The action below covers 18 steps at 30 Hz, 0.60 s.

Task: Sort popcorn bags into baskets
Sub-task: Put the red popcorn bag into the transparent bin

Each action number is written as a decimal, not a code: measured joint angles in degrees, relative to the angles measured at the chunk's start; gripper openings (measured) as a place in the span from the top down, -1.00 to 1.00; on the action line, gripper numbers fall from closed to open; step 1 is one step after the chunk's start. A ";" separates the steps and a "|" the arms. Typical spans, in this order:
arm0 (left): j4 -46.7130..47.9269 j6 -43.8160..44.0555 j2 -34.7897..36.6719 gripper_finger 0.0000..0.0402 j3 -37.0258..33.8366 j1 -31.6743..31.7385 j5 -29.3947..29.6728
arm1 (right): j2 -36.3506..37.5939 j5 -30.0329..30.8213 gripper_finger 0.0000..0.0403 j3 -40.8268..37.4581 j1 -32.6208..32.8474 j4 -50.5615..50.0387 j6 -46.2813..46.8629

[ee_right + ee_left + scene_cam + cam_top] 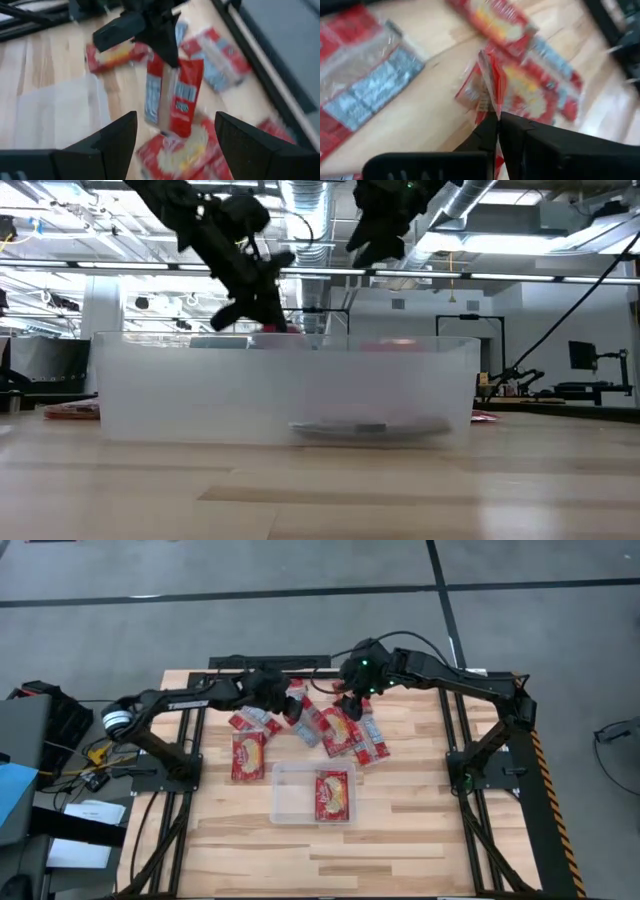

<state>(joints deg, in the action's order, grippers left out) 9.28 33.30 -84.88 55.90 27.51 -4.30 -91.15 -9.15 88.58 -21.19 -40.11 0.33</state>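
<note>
step: left gripper [496, 120] has one popcorn bag [175, 95] pinched by its top edge, hanging clear of the pile; judged next is carry to the tray [290, 795]
how: lift straight, keep the bag vertical so it clears the tray wall, release low over the bare half, at 9 o'clock of the bag already inside [333, 796]
left pose: arm reaches in from 9 o'clock, jaws clamped on the bag
right pose: right gripper [175, 132] hovers at 12 o'clock of the pile [345, 730], jaws apart, empty
risk: thin edge grip, the bag may swing
</note>
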 joint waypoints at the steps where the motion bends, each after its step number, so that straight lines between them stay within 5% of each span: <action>1: 0.04 0.00 1.13 1.00 0.00 -0.58 0.41 | 0.00 0.01 -0.44 0.00 0.29 1.25 -0.78; 18: -2.63 -0.63 10.90 1.00 0.17 -9.65 0.70 | -8.89 -9.10 -0.44 -0.03 0.85 9.86 -11.10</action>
<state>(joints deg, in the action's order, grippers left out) 6.66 32.67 -73.98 56.07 17.86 -3.60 -100.04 -18.25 88.54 -20.35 -30.25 -10.77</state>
